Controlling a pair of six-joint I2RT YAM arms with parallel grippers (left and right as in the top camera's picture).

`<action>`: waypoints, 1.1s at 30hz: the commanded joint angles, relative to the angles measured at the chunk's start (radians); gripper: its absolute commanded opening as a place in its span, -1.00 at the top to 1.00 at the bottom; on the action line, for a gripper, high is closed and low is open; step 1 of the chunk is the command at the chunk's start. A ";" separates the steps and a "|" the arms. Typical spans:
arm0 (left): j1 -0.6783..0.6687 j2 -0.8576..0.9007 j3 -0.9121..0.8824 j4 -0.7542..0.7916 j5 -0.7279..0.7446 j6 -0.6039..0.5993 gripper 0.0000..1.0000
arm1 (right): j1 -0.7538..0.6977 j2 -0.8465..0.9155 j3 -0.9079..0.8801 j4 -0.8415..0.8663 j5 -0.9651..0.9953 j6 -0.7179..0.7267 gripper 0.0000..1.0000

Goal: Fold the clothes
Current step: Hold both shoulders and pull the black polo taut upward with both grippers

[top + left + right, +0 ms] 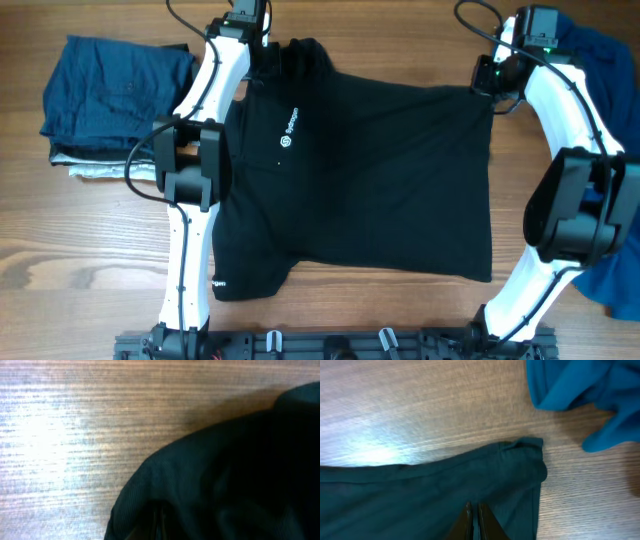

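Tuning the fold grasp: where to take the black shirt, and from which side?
Take the black shirt by its far edge, coming down from above: left gripper at the collar end, right gripper at the hem corner. It lies flat, so only its thin edges can be pinched; both grippers look closed there.
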 commanded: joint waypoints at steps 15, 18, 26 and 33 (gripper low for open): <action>0.143 0.110 -0.013 -0.016 -0.097 -0.142 0.92 | -0.005 0.099 -0.017 0.035 0.042 -0.020 0.90; 0.136 0.107 -0.012 -0.014 -0.058 -0.141 0.92 | -0.005 0.099 -0.017 0.056 0.042 -0.025 0.90; 0.095 -0.025 0.028 -0.008 0.016 -0.138 0.92 | -0.005 0.101 -0.008 0.105 -0.026 -0.073 0.92; 0.042 -0.064 0.023 -0.009 0.048 -0.138 0.92 | 0.022 0.102 -0.008 0.191 -0.049 -0.096 0.83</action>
